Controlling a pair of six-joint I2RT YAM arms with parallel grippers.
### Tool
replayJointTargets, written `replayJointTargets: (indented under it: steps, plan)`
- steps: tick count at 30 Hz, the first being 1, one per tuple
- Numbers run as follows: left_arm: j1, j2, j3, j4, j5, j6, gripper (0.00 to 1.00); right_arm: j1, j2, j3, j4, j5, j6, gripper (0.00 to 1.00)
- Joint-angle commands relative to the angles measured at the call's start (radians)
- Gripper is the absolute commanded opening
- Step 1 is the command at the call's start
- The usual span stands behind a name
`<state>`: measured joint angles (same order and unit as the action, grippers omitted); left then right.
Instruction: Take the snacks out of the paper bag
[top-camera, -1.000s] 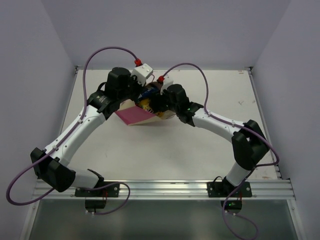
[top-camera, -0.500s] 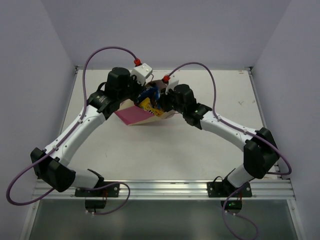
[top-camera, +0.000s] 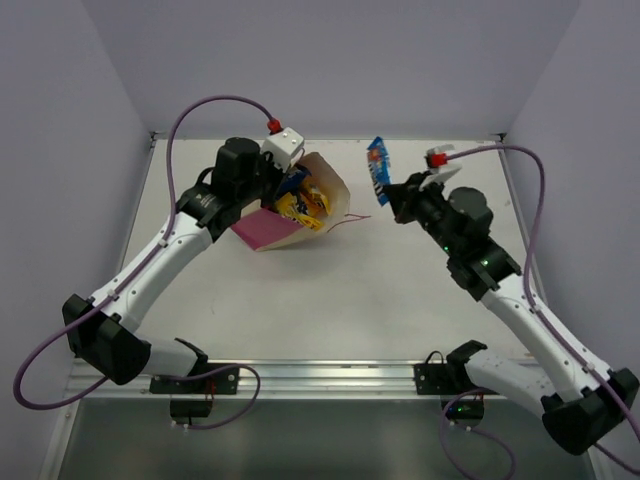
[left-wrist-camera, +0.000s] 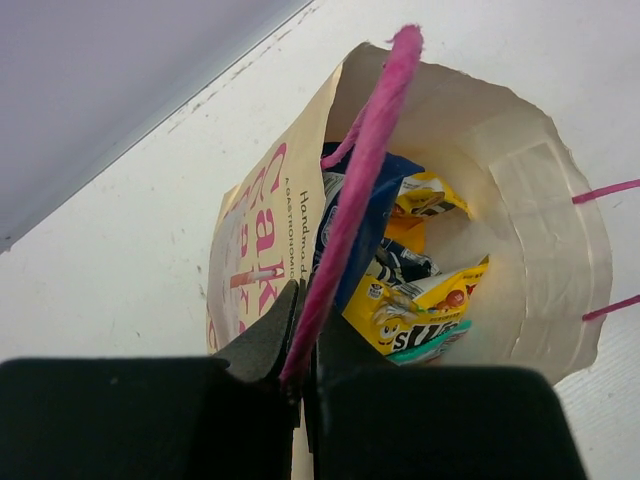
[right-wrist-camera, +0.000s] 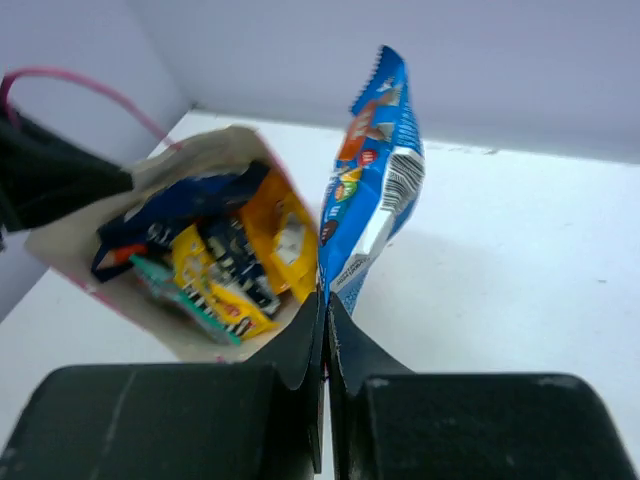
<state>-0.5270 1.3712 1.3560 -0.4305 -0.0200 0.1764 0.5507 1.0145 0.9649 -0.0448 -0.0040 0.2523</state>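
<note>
You are working over a white table (top-camera: 300, 300), where the paper bag (top-camera: 338, 188) is lying tipped on its side at the far left, its mouth facing right. Your left gripper (left-wrist-camera: 300, 372) is pinching shut on the bag's pink string handle (left-wrist-camera: 365, 160), at the rim of the open mouth. Your right gripper (right-wrist-camera: 325, 300) is hanging above the table to the right of the bag, apart from it. It is clamping the lower edge of a blue snack pouch (right-wrist-camera: 378, 170), which is standing upright above the fingers. The rest of the snacks (left-wrist-camera: 415, 300), yellow, blue and orange, are sitting inside the bag.
</note>
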Motion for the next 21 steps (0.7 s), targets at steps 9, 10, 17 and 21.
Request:
replayJointTargets:
  steps: [9,10,17,21]
  plan:
    - [-0.004,-0.035,-0.018,0.015,0.129,0.029,0.00,-0.204,0.160,-0.039,-0.004,-0.023,-0.005,0.45]
    - [-0.004,-0.035,-0.020,0.010,0.141,0.029,0.00,-0.202,0.177,-0.025,0.000,-0.040,-0.021,0.54]
    - [-0.004,-0.037,-0.028,0.001,0.138,0.009,0.00,-0.080,0.186,-0.002,0.125,-0.220,-0.185,0.68]
    - [-0.004,-0.034,-0.026,0.001,0.121,-0.005,0.00,-0.011,0.280,0.054,0.151,-0.284,-0.228,0.69]
